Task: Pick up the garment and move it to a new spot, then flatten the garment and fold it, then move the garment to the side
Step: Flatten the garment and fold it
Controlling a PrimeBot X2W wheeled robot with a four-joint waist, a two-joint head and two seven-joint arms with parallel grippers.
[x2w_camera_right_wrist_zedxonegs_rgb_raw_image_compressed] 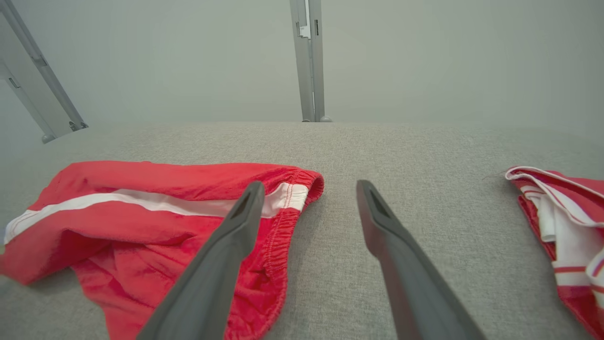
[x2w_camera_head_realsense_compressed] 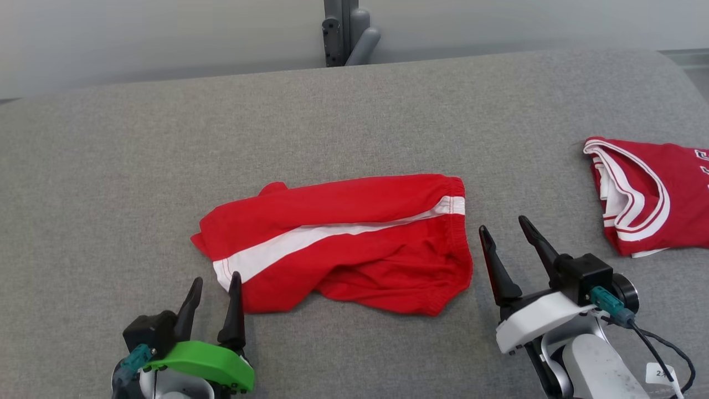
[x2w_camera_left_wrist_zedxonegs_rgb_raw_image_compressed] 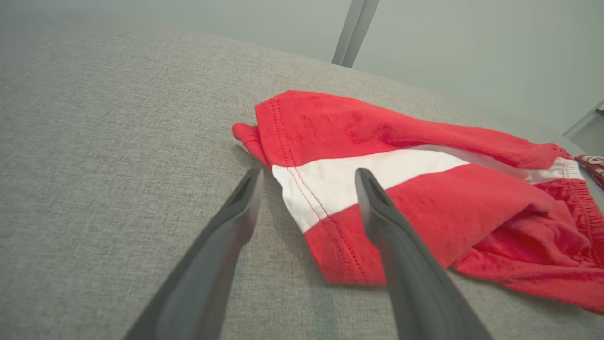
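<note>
At mid surface (x2w_camera_head_realsense_compressed: pixel 354 122): rumpled red shorts (x2w_camera_head_realsense_compressed: pixel 343 244) | left pincer (x2w_camera_head_realsense_compressed: pixel 216 277) wide at leg hem (x2w_camera_left_wrist_zedxonegs_rgb_raw_image_compressed: pixel 302 198), right pincer (x2w_camera_head_realsense_compressed: pixel 503 223) wide just beside waistband (x2w_camera_right_wrist_zedxonegs_rgb_raw_image_compressed: pixel 283 222), neither holding | next: pinch both ends, lift evenly

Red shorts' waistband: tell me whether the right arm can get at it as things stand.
Probably yes. The right gripper hangs open just beside the waistband, with bare grey cushion between them and nothing lying on it; the red jersey sits off to the other side.
</note>
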